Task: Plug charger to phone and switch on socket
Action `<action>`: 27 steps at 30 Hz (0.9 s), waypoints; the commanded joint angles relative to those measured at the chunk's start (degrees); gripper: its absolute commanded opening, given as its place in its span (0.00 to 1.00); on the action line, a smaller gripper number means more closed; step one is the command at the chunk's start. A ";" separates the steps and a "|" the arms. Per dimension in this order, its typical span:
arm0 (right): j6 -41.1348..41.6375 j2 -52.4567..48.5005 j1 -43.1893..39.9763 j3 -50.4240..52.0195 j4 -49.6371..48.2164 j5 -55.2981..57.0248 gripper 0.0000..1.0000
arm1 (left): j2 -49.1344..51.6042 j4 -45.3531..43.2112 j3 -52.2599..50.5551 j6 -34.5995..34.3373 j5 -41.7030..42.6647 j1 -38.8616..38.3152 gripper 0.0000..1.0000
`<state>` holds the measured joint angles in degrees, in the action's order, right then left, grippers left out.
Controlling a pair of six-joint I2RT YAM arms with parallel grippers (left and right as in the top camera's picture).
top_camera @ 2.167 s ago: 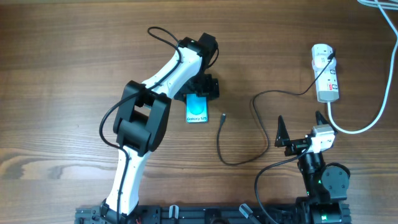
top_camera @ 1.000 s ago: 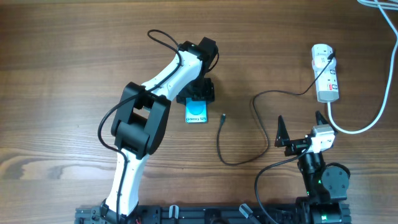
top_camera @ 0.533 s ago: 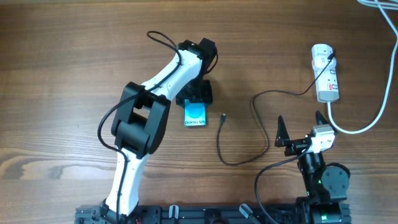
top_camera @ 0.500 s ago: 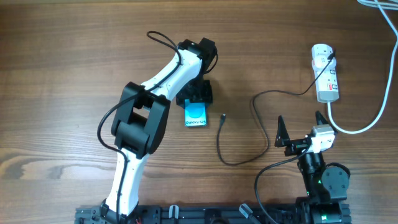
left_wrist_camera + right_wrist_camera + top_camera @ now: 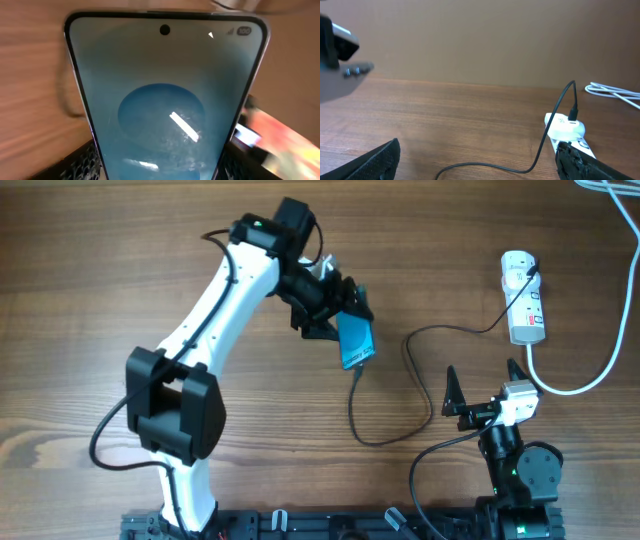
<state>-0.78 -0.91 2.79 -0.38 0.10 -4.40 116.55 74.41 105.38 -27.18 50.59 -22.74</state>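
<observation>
My left gripper (image 5: 338, 315) is shut on the phone (image 5: 356, 342) and holds it tilted above the table, cyan screen showing. In the left wrist view the phone (image 5: 165, 95) fills the frame between my left gripper's (image 5: 160, 167) dark fingers. The charger cable (image 5: 428, 405) loops over the table; its connector tip (image 5: 357, 373) lies just under the phone's lower edge, but they do not touch. Its plug sits in the white socket (image 5: 523, 300). My right gripper (image 5: 485, 392) is open and empty by the cable loop. The right wrist view shows the cable (image 5: 540, 155), the socket (image 5: 566, 127) and the open right gripper (image 5: 477, 170).
The socket's white cord (image 5: 590, 375) curves along the right edge of the table and shows in the right wrist view (image 5: 615, 92). The left arm (image 5: 215, 290) stretches across the left middle of the table. Part of it shows blurred at the top left of the right wrist view (image 5: 337, 45).
My left gripper has lifted the phone off the table and carried it right toward the cable tip, tilting it. The right arm, the cable and the socket have not moved.
</observation>
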 commanded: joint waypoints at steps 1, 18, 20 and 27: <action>-0.72 0.37 -0.24 0.09 -0.15 0.98 1.00 | -2.23 0.02 1.51 -0.24 22.88 2.64 0.66; -0.72 0.37 -0.24 0.09 -0.15 0.98 1.00 | -2.23 2.01 1.49 -3.80 39.78 12.35 0.66; -0.70 0.37 -0.24 0.09 -0.15 0.98 1.00 | -2.23 3.19 1.51 -3.78 39.78 12.68 0.66; -0.72 0.37 -0.24 0.09 -0.15 0.98 1.00 | -2.23 4.98 1.51 -3.76 39.78 13.70 0.66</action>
<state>-0.78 -0.91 2.79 -0.38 0.10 -4.40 116.46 78.94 105.41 -30.39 87.13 -9.80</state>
